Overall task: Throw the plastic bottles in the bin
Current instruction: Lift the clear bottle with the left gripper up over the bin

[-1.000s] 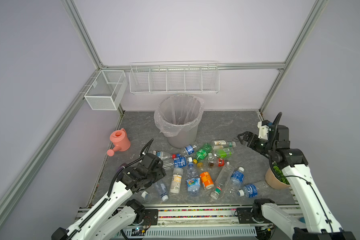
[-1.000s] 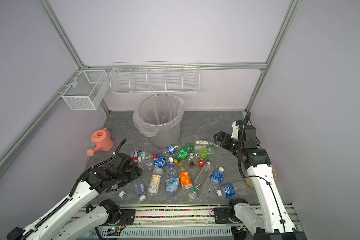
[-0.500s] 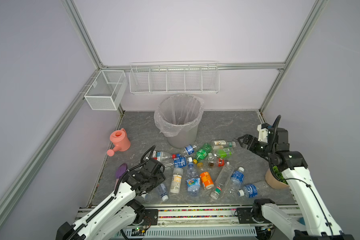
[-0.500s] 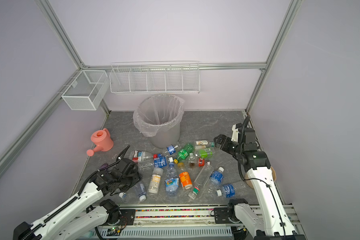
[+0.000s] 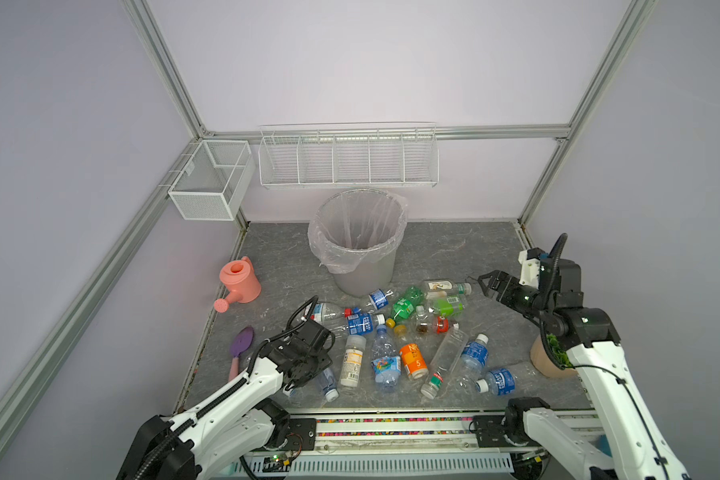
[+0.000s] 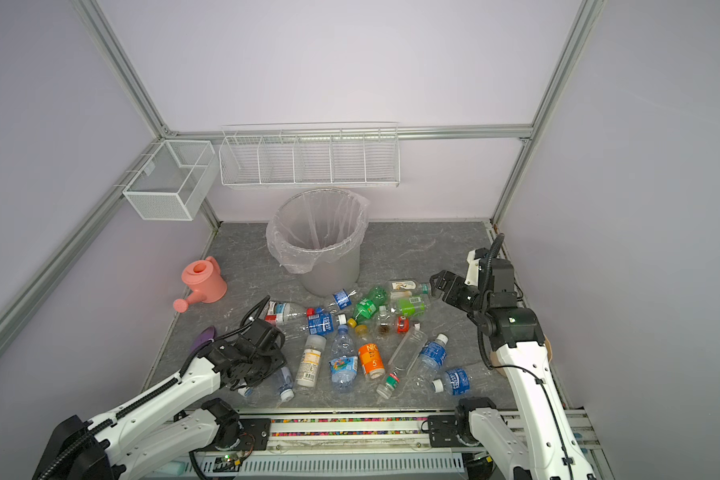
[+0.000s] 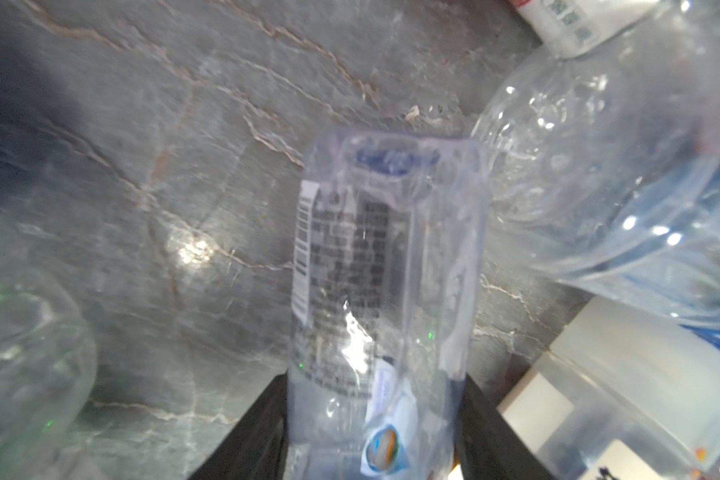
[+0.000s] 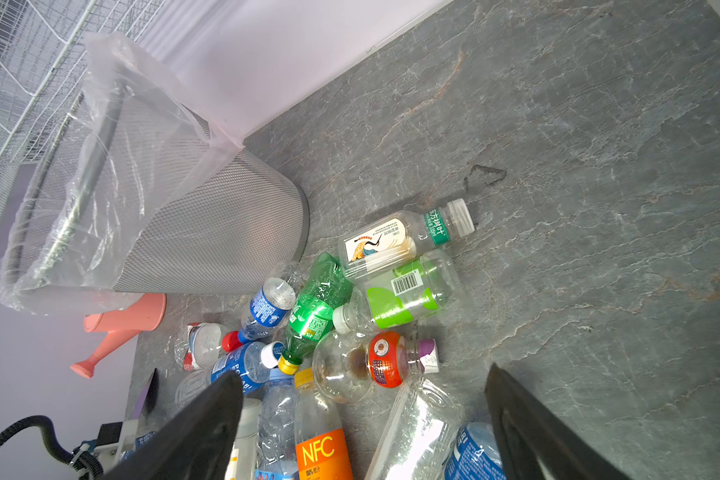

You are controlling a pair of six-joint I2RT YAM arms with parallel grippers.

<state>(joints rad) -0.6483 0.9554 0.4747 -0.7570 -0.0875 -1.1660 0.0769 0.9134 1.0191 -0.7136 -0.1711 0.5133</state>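
Clear plastic fills the left wrist view: one clear bottle [image 7: 387,270] lies on the grey tabletop [image 7: 163,145] with the left claw [image 7: 376,378] narrowed around it, a black finger pressed to each side (whether that squeeze is firm enough to lift it, I cannot tell). It lies at the near left corner of the heap.

The other plastic bottles [image 5: 385,357] lie scattered on their sides across the middle of the tabletop, some touching, reaching to the foot of the bin [image 5: 366,274]. The bin stands upright at the back near the wall, its bag folded over the rim. No bottle shows inside it, so I judge the task barely begun: the first pick is in hand, and nearly the whole heap is left to carry over.

At the heap's far right edge the right claw [image 5: 484,285] hovers wide and empty, just beside the crane-label bottle [image 5: 441,286].

Against a second ago, the left arm has drawn back from the blue-labelled bottles towards the front edge and dropped onto its bottle, with its fingers closing in. A purple trowel [image 5: 242,343] that the arm hid then now shows. The right claw has only dipped slightly. The heap itself looks unchanged.
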